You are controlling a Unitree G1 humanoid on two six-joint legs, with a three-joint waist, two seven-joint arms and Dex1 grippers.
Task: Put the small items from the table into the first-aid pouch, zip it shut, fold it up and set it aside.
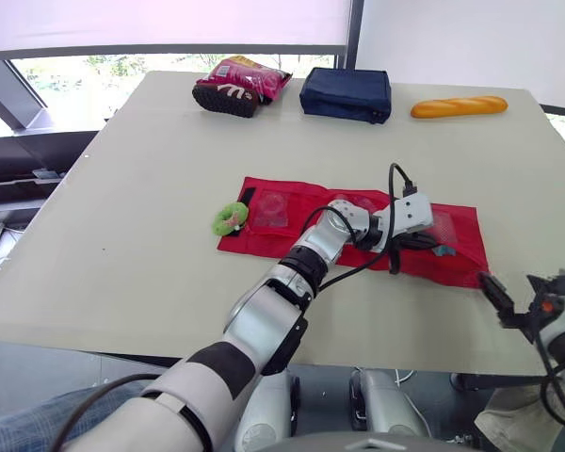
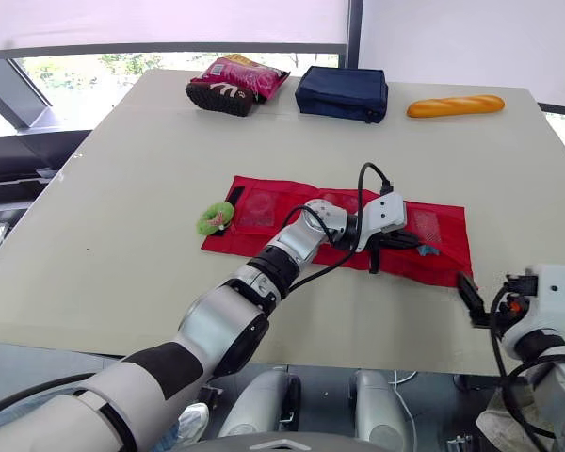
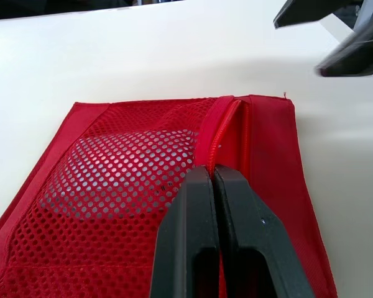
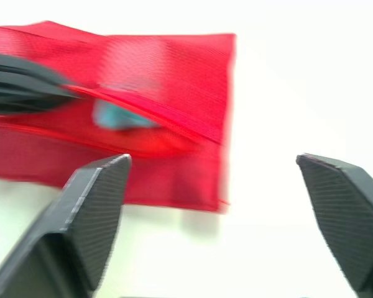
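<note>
Pouch [image 1: 273, 235] is lying unfolded, left gripper [image 3: 212, 171] reaching across it and pinching shut over the zipper [image 3: 227, 121], pull hidden; right gripper [image 4: 212, 159] is hovering spread open beside its edge.

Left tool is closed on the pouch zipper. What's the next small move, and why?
Probably bring the open right tool in to close on the near right corner of the red pouch. The right wrist view shows that pocket gaping over a teal item, so this stretch looks unzipped.
</note>
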